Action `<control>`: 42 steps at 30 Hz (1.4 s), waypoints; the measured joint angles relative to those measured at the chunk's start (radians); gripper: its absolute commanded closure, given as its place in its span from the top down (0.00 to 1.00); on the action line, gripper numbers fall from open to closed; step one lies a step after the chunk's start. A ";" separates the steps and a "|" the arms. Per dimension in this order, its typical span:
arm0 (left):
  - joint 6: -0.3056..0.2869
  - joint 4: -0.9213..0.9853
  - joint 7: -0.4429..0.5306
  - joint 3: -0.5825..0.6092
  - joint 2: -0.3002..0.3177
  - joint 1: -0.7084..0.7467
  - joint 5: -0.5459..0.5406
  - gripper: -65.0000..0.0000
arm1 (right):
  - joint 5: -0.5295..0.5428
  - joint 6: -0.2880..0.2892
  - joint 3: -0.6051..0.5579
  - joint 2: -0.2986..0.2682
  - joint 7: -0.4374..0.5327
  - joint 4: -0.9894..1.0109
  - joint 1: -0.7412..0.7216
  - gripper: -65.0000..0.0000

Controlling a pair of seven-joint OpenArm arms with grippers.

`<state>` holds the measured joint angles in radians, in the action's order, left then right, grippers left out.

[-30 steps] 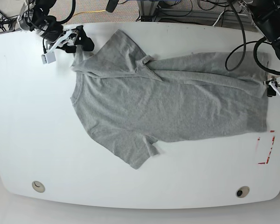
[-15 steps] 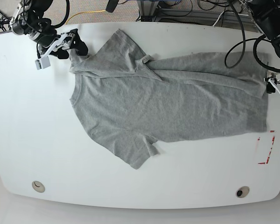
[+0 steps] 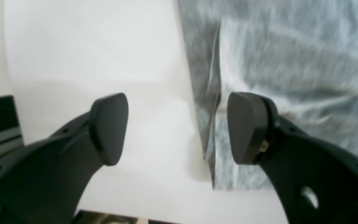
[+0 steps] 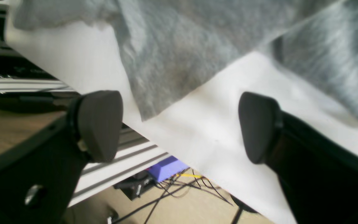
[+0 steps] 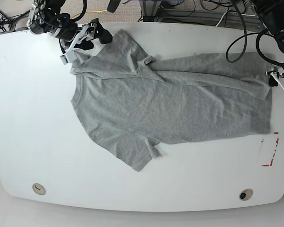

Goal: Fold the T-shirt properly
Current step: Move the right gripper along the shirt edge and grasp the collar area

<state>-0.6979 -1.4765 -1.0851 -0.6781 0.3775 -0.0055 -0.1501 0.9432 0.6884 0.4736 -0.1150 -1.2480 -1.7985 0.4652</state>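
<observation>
T-shirt (image 5: 170,101) hem corner beside left pincer (image 3: 176,127).

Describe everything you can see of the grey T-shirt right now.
The T-shirt is light heather-grey, soft-looking knit, lying flat but wrinkled on the white table, with its collar toward the base view's left and its hem toward the right. The far long edge is folded inward over the body. One sleeve points toward the near edge. No print shows. Neither open gripper grips it.
</observation>
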 measured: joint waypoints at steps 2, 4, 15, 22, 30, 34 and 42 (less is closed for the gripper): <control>0.000 0.000 -0.001 0.000 0.000 -0.002 0.000 0.72 | -0.020 0.000 -0.027 0.016 0.017 0.007 -0.001 0.85; 0.000 0.000 0.002 0.000 0.000 -0.004 -0.002 0.72 | -0.021 0.005 -0.043 0.029 0.023 0.023 -0.010 0.85; 0.000 0.000 0.002 0.000 0.000 -0.003 -0.005 0.72 | 0.019 0.020 -0.077 0.048 0.076 0.155 -0.107 0.85; 0.000 -0.006 0.001 0.000 0.000 0.014 -0.003 0.72 | -0.014 0.019 -0.102 0.048 0.082 0.159 -0.130 0.57; 0.000 -0.082 0.002 0.001 0.002 0.030 -0.006 0.72 | -0.147 -0.046 -0.101 0.071 0.078 0.157 -0.134 0.02; 0.000 -0.082 0.001 0.003 0.000 0.031 -0.004 0.72 | -0.162 -0.059 -0.103 0.079 0.077 0.156 -0.134 0.00; 0.000 -0.082 0.002 0.003 0.000 0.031 -0.004 0.72 | -0.246 -0.069 -0.104 0.075 0.031 -0.066 -0.032 0.00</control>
<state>-0.6975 -1.5581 -1.0836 -0.6750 0.3775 0.0250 -0.1539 0.6971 0.6189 0.3695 -0.0399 -1.2167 -1.8641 0.4332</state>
